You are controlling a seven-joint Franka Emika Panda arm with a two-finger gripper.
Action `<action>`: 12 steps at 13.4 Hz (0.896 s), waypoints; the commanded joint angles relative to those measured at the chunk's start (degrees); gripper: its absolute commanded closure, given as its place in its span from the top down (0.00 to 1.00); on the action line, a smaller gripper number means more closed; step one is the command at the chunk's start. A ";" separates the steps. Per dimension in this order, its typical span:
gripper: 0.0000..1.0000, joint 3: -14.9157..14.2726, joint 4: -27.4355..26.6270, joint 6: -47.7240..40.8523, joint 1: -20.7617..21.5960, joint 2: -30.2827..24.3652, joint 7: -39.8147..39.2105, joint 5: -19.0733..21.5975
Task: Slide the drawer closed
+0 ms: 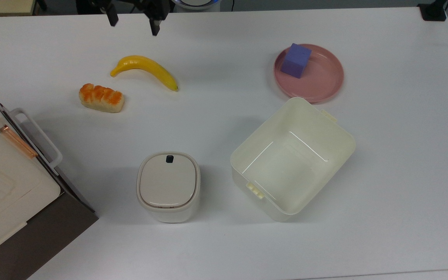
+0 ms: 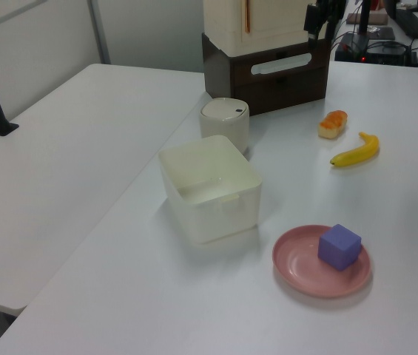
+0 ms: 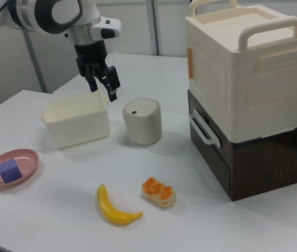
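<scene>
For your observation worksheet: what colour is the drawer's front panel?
Dark brown, clearest in the right view on the drawer.

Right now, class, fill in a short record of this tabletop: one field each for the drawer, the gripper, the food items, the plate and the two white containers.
drawer: closed, dark front flush with the brown cabinet, white loop handle facing the table
gripper: open, raised above the table, holding nothing
food: banana beside a bread roll, both lying on the table
plate: pink, purple cube on it
bin: cream, open-topped, nothing inside
canister: white, lid on, next to the bin
</scene>
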 commanded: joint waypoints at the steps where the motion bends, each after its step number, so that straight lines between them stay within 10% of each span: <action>1: 1.00 -5.16 3.76 -7.86 5.64 -0.15 -4.04 0.51; 4: 1.00 -11.24 4.63 -8.05 12.34 -0.24 -8.53 0.33; 12: 1.00 -12.04 4.90 -8.40 12.61 -0.42 -5.10 0.86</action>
